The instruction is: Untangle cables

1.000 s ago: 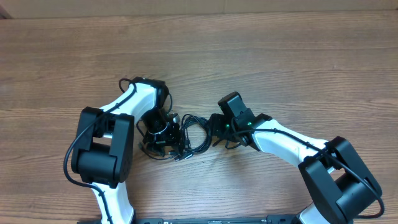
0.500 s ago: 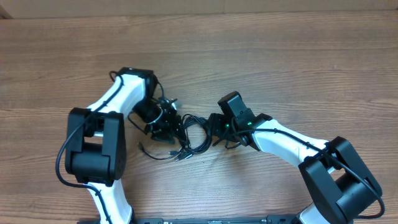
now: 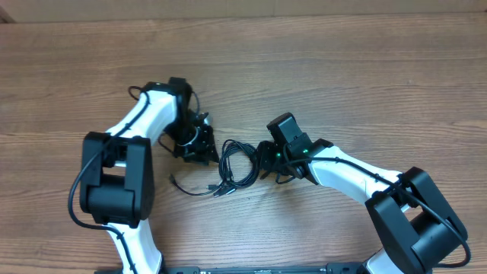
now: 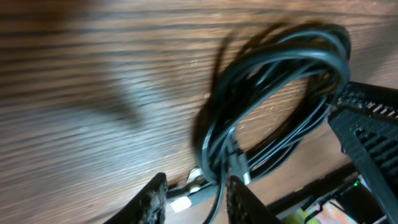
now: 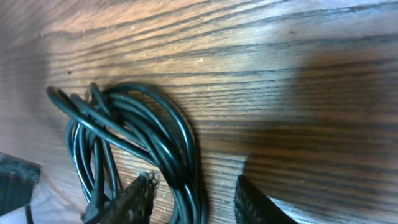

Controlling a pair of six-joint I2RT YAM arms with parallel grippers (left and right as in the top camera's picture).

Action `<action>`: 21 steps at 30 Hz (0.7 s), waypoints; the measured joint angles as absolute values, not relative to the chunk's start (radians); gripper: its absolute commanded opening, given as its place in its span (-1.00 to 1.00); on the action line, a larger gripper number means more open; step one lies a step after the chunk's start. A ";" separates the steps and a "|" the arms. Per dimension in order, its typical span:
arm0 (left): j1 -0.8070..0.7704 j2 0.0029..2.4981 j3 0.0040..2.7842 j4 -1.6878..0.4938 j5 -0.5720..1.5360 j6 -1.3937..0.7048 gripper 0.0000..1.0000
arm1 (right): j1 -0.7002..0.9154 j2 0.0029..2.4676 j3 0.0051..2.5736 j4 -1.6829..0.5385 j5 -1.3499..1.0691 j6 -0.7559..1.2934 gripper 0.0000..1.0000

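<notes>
The left gripper [image 4: 196, 182] has its two fingers [image 4: 152, 200] standing apart. One thin black strand and one silver-tipped plug [image 4: 194, 179] lie in the gap, which is wider than the strand, so the jaws are not pressed onto it. Just beyond these fingertips the cables [image 3: 237, 161] rise in one coil of several turns.

The right gripper [image 5: 194, 182] is likewise parted. A few strands of the same coil run between its two fingers [image 5: 134, 200], and bare wood shows between the strands and the right-hand finger, so nothing is clamped there.

From overhead there is one bundle, and how many separate cords make it up cannot be told. It lies on the wooden table [image 3: 365, 76] a little left of centre and towards the near edge. It sits between the two grippers, with the left one at its far-left side and the right one against its right side. One loose strand [image 3: 186, 188] trails out to the near left of the coil, and small plug ends lie at the near side of the bundle.

Two arms reach in from the near edge: the left arm [image 3: 148, 114] bends round from the left and the right arm [image 3: 342, 171] comes in from the near right.
</notes>
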State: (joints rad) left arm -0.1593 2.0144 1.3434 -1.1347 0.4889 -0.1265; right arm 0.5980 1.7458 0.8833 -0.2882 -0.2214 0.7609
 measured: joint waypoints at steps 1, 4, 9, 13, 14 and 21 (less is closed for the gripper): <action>-0.175 2.014 1.343 -1.122 0.477 -0.143 -0.53 | 0.598 1.746 0.883 -0.288 -0.222 0.759 0.10; -0.234 2.014 1.341 -1.074 0.427 -0.201 -0.55 | 0.598 1.746 0.883 -0.288 -0.222 0.758 0.14; -0.319 2.014 1.340 -1.022 0.340 -0.265 -0.65 | 0.598 1.746 0.883 -0.288 -0.223 0.759 0.14; -0.360 2.014 1.340 -1.004 0.276 -0.293 -0.79 | 0.598 1.746 0.883 -0.289 -0.222 0.759 0.13; -0.367 2.014 1.340 -0.999 0.263 -0.294 -0.81 | 0.598 1.746 0.883 -0.288 -0.222 0.759 0.13; -0.393 2.008 1.340 -0.904 0.214 -0.293 -0.88 | 0.598 1.746 0.883 -0.289 -0.222 0.759 0.12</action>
